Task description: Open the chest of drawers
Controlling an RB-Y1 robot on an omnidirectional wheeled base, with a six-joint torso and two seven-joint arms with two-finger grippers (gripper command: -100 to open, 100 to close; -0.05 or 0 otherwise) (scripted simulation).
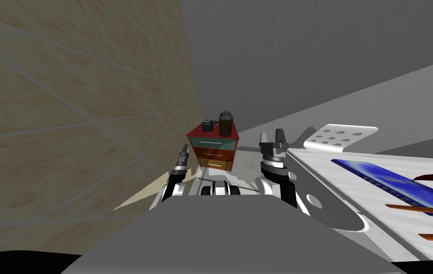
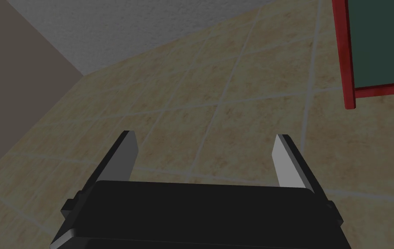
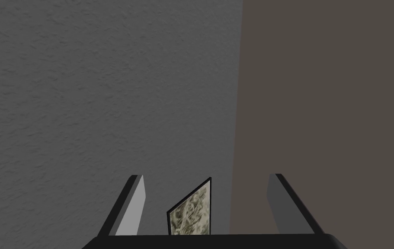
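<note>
- Left jaws stand wide and hold nothing. The fingers aim at the tiled wall, and the chest shows its red edge and part of its green drawer front at 2 o'clock of them, well apart.
- Right jaws are also wide and empty, fingers bare. The right arm is raised at 1 o'clock of my torso, just beside the white desk.
- In the head view the chest stands at 12 o'clock, beyond both arms and between them.
- It has three drawers: top green, middle orange-brown, bottom tan. All are shut, so their contents are hidden.
- A dark domed jar and a small dark box stand near each other on the chest's top. I cannot tell what either holds.
- Risk: neither jaws is lined up with a handle. The handles are thin, so a reach from this aim would likely pass the chest at 9 o'clock or slip off.
- Risk: a sharp pull may drag the whole chest and topple the jar.
- Risk: swinging the right arm toward 3 o'clock would hit the white desk.
</note>
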